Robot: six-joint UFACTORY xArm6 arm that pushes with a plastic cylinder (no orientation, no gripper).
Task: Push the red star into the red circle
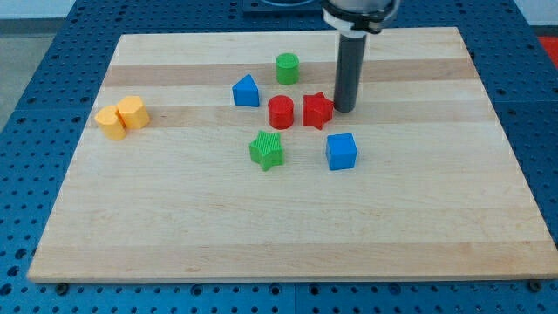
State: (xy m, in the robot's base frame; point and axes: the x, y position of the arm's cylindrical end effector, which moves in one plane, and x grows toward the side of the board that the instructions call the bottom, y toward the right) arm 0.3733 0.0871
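The red star (317, 110) lies near the middle of the wooden board, with the red circle (281, 112) just to its left; a narrow gap separates them. My tip (344, 109) rests on the board at the star's right edge, touching or nearly touching it. The dark rod rises straight up from there to the arm at the view's top.
A green cylinder (287, 67) and a blue triangular block (246, 92) lie above and left of the red circle. A green star (267, 149) and a blue cube (341, 150) lie below the red pair. Two yellow blocks (122, 117) sit at the view's left. The board (288, 227) sits on a blue perforated table.
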